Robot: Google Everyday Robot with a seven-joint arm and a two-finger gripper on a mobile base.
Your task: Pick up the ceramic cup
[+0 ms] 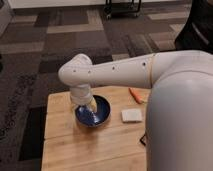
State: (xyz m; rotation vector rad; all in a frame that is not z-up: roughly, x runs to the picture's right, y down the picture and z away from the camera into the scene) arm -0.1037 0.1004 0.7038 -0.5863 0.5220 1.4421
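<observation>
My arm reaches from the right across the wooden table (65, 140) and bends down at the wrist. My gripper (88, 102) points down into the wide dark blue bowl (98, 116) at the table's middle, over its left half. A small pale, cream-coloured shape (93, 103) shows at the gripper's tip inside the bowl; I cannot tell whether it is the ceramic cup or part of the gripper. No cup shows plainly elsewhere on the table.
An orange carrot-like object (136, 95) lies at the table's back right. A white square pad (131, 115) lies right of the bowl. A small dark object (143, 140) sits beside my arm's body. Patterned carpet surrounds the table; a black cart (122, 7) stands far behind.
</observation>
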